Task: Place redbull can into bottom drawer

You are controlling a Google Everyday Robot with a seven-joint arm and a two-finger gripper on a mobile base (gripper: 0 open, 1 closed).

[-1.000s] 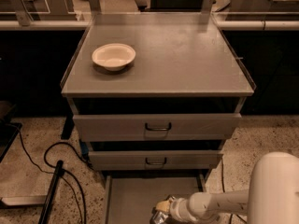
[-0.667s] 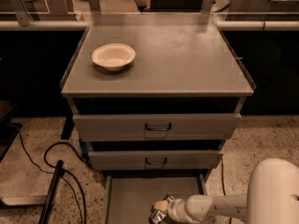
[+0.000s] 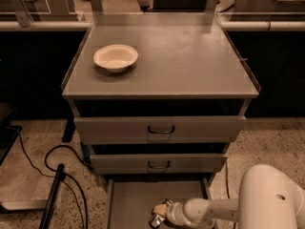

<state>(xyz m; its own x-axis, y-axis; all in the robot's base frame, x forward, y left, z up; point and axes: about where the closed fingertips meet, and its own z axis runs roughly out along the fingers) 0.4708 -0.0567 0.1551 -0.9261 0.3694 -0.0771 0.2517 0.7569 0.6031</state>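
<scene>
The bottom drawer (image 3: 133,194) is pulled open at the foot of the grey cabinet, and its flat grey floor shows. My gripper (image 3: 161,213) reaches in from the lower right, low over the drawer floor near its front middle. It is shut on the redbull can (image 3: 155,219), of which only a small shiny silver part shows at the gripper's tip. I cannot tell whether the can touches the floor. My white arm (image 3: 209,210) and its large white housing (image 3: 271,199) fill the lower right corner.
A cream bowl (image 3: 116,57) sits on the cabinet top (image 3: 190,56) at the left. Two upper drawers with dark handles (image 3: 161,129) (image 3: 158,165) are closed above the open one. Black cables (image 3: 52,161) and a dark stand (image 3: 50,199) lie on the speckled floor at the left.
My gripper with the can has shifted a little to the left and lower inside the bottom drawer. Nothing else has moved.
</scene>
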